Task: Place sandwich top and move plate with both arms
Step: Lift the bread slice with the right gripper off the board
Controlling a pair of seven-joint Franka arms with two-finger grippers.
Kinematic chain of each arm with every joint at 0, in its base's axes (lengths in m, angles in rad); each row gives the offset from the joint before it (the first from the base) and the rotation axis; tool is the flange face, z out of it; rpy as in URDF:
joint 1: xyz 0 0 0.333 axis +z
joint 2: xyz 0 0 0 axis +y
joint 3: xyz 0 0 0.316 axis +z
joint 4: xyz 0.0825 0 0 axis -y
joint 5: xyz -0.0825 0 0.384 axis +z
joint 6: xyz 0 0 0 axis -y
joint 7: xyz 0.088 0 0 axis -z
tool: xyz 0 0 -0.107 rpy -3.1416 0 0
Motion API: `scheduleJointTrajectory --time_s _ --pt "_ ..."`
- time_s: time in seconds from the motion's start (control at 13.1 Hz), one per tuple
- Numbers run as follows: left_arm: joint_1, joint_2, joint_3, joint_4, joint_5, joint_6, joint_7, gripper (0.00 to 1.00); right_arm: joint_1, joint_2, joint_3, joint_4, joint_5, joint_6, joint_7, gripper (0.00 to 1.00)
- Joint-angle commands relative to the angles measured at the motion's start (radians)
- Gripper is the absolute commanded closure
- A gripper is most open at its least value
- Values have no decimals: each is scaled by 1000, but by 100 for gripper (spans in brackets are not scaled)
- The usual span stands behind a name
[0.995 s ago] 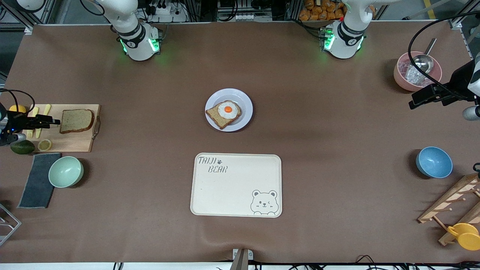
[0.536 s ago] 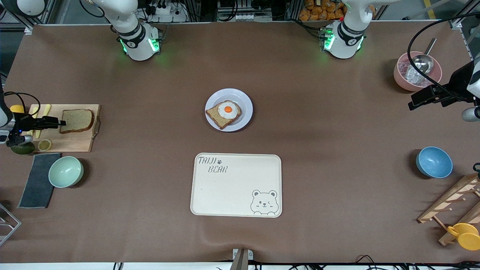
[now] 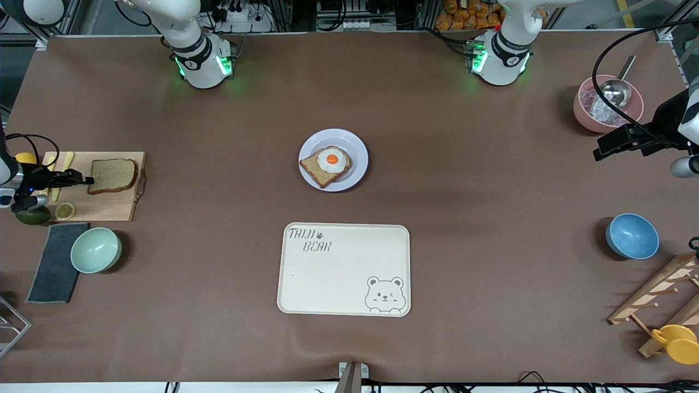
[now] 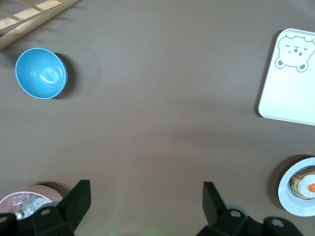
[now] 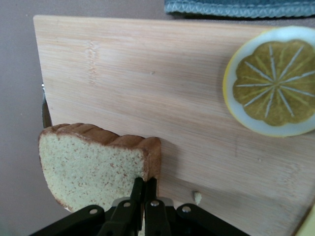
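The sandwich top (image 3: 113,176), a plain tan slice with a brown crust, lies on the wooden board (image 3: 109,206) at the right arm's end of the table. My right gripper (image 3: 87,179) is shut on the slice's crust edge (image 5: 152,152); its black fingertips (image 5: 144,183) are pressed together there. The pale plate (image 3: 357,148) sits mid-table and carries a darker toast with a fried egg (image 3: 327,165). My left gripper (image 3: 598,148) hangs open over bare table beside the pink bowl; its fingers (image 4: 78,196) stand wide apart with nothing between them.
A cream bear-print tray (image 3: 344,284) lies nearer the camera than the plate. A lemon slice (image 5: 270,81), an avocado (image 3: 31,215), a mint bowl (image 3: 95,250) and a grey cloth (image 3: 54,262) surround the board. A pink bowl (image 3: 587,117), a blue bowl (image 3: 632,236) and a wooden rack (image 3: 655,300) stand at the left arm's end.
My right gripper slid toward the bread slice and shut on its edge. The left arm has barely moved.
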Motion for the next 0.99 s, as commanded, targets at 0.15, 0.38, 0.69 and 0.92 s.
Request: scheduleJointTrajectory --time_s 0.15,0.38,0.69,0.92 --pt "7 13 -4 3 -10 -3 -19 0 -19 11 15 14 28 -19 -32 100" --pt "5 25 -4 3 -7 -3 -20 0 -16 3 15 19 29 -59 -26 100" --pt "5 26 -4 3 -5 -3 -20 0 -16 -3 15 83 77 -208 -16 100" --pt "5 26 -2 3 -4 -3 -20 0 -5 -6 13 178 77 -314 85 100"
